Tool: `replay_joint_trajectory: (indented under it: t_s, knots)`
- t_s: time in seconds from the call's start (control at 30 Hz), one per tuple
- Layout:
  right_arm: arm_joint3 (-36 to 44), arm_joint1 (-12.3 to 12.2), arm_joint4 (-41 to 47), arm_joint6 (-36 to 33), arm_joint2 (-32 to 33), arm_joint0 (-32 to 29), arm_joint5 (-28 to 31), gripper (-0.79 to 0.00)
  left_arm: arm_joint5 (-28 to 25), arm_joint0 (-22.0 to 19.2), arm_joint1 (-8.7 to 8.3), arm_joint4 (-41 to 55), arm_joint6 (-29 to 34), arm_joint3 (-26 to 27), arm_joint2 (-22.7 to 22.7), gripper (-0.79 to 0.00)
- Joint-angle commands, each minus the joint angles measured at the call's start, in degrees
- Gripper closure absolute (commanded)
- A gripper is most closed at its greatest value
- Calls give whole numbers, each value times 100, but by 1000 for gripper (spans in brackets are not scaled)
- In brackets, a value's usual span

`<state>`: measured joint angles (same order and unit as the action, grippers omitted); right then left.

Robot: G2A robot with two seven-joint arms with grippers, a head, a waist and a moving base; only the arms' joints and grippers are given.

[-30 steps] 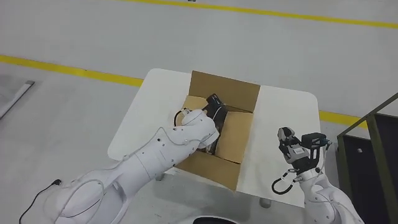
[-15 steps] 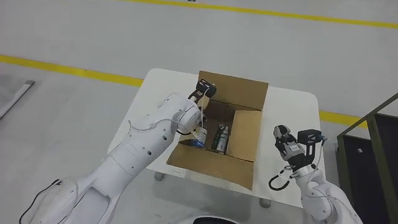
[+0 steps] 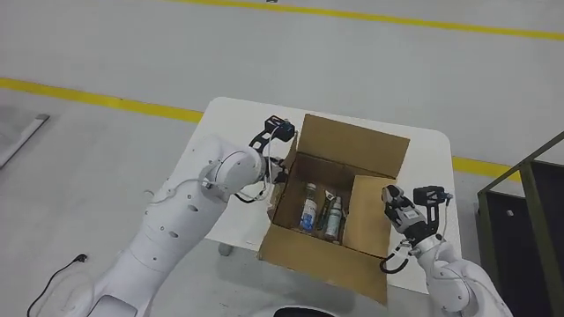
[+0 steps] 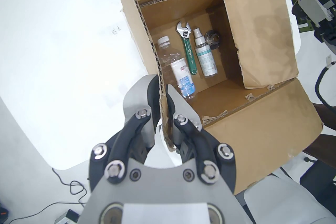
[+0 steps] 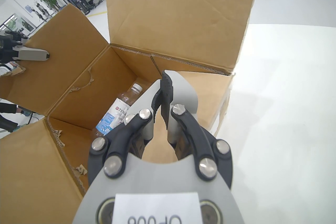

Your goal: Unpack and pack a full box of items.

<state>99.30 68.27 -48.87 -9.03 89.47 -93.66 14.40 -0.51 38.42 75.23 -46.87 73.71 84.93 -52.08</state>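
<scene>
An open cardboard box [image 3: 352,145] stands on the white table [image 3: 225,132]. My left gripper [image 4: 162,84] is shut on the edge of the box's left flap [image 4: 155,59]; the top view shows this gripper [image 3: 282,165] at the box's left wall. On the box floor lie a clear water bottle [image 4: 178,70], a green wrench [image 4: 187,47], a spray bottle [image 4: 205,55] and a dark ring [image 4: 213,38]. My right gripper [image 5: 164,79] hangs shut and holds nothing, just outside the right inner flap [image 3: 368,216]. That flap leans inward and hides part of the floor.
A dark green rack [image 3: 529,220] stands off the table's right side. Bare table top [image 3: 423,154] lies behind the box on the right and to the left of it. The box's near flap [image 3: 326,260] overhangs the front table edge.
My left arm has come out of the box and swung its left flap outward. The box slid toward the near right, and the bottles now show. My right gripper shifted slightly toward the box.
</scene>
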Motion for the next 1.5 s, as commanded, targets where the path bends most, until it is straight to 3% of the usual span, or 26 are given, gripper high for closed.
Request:
replay_joint_trajectory:
  t_s: [0.0,0.23,0.37,0.7,0.93,1.2,1.47]
  knots:
    - [-44,-6,-40,-113,-14,29,10,0,57,41,-16,-12,49,-89,-45,-785]
    - [-169,-9,-167,-163,-85,42,25,0,191,71,-61,-757,105,-173,22,-785]
    - [-249,-5,-445,54,-143,13,-76,0,345,82,-91,-1686,57,-273,161,-785]
    - [-366,16,-477,248,-256,-19,-139,0,605,182,-86,-2642,-100,-733,251,-785]
    - [-326,35,-120,404,-169,-33,-240,0,622,214,-39,-2685,-163,-955,218,-785]
    - [13,36,110,1037,459,-226,-789,0,602,155,-61,-2711,-500,-629,-171,-785]
    - [-383,29,-250,1002,475,-475,-670,0,402,282,-94,-2300,-823,114,-632,-785]
